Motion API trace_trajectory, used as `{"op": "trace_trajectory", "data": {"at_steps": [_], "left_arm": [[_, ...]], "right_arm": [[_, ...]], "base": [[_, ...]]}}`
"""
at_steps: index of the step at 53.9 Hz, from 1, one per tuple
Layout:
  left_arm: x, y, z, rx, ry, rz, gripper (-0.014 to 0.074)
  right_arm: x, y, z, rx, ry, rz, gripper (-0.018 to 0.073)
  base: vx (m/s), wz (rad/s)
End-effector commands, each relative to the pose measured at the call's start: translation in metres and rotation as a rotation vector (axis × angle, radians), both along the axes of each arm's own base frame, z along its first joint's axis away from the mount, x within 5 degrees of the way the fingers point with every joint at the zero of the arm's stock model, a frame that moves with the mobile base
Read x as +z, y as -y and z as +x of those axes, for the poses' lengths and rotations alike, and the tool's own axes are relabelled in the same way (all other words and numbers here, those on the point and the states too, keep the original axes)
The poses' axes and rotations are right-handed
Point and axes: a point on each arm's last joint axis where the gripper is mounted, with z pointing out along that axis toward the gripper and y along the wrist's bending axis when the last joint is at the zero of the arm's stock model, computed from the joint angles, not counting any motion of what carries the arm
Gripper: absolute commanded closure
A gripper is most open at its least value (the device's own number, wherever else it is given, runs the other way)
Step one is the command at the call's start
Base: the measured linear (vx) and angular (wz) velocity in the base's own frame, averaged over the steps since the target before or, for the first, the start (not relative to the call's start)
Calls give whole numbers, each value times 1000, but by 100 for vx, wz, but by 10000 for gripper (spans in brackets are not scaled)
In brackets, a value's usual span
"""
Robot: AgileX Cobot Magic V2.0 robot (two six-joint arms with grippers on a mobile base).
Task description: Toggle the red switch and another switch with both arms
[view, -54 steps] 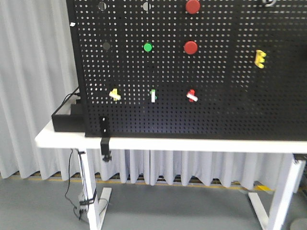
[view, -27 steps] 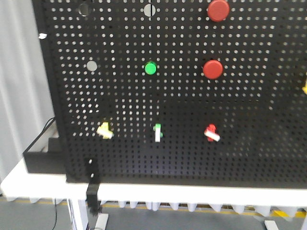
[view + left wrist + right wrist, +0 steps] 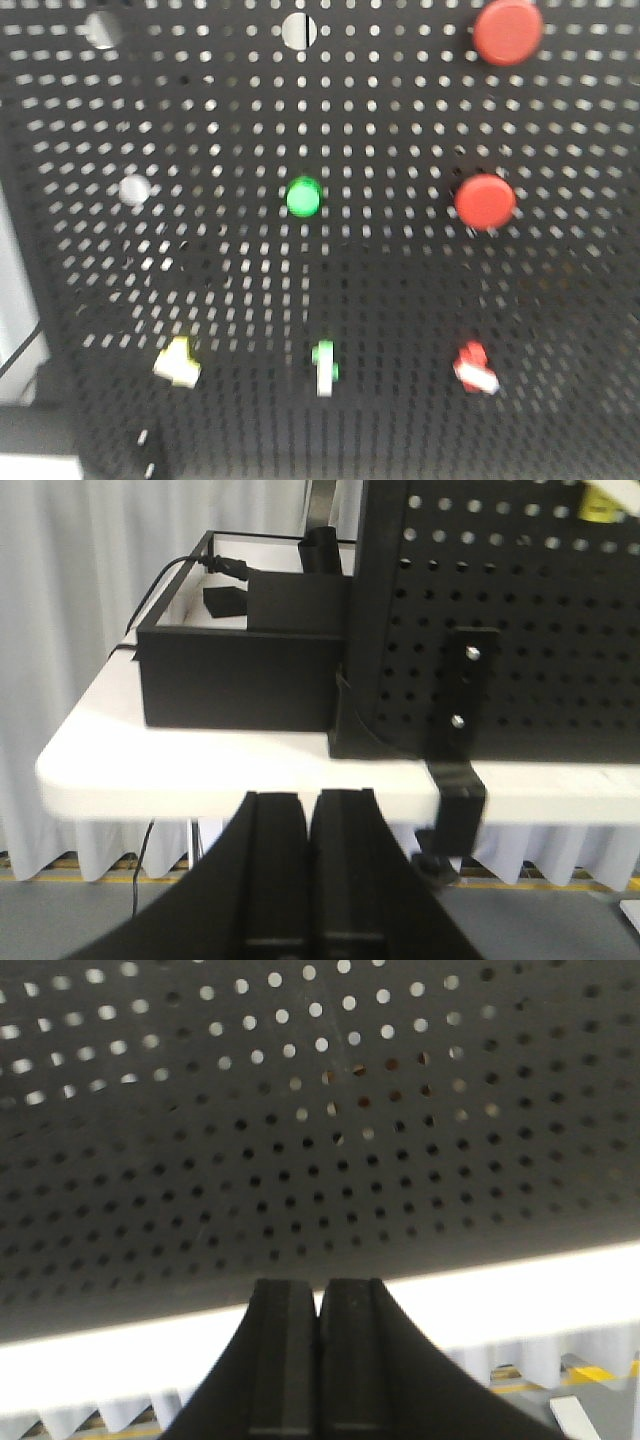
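Note:
The red switch (image 3: 476, 368) sits low on the right of the black pegboard (image 3: 400, 290), its white lever pointing down to the right. The pale yellow switch (image 3: 177, 362) is in the same row at the left; a yellow bit (image 3: 601, 502) shows at the top right of the left wrist view. My left gripper (image 3: 310, 798) is shut and empty, below the table edge near the board's left corner. My right gripper (image 3: 319, 1285) is shut and empty, below the board's lower edge. Neither gripper appears in the front view.
A white-levered toggle with a green base (image 3: 323, 367) stands between the two switches. Above are a green button (image 3: 303, 196) and two big red buttons (image 3: 485, 201) (image 3: 508, 31). A black box (image 3: 240, 665) and a clamp (image 3: 462, 750) sit on the white table (image 3: 200, 765).
The front view has closed in on the pegboard, which now nearly fills the frame; the table and curtains have mostly dropped out of sight. The switches keep their lever positions.

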Motion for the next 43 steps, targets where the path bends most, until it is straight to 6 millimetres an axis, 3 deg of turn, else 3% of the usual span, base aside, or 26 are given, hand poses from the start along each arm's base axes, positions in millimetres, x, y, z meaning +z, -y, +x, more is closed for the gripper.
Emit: {"op": "trace_trajectory", "data": {"at_steps": [1, 43], "left_arm": [[1, 0, 0, 3, 76, -16, 594], [1, 0, 0, 3, 76, -16, 594]], "right_arm": [[6, 0, 0, -6, 87, -14, 566], [6, 0, 0, -6, 87, -14, 566]], "base": [[26, -2], [7, -1]]}}
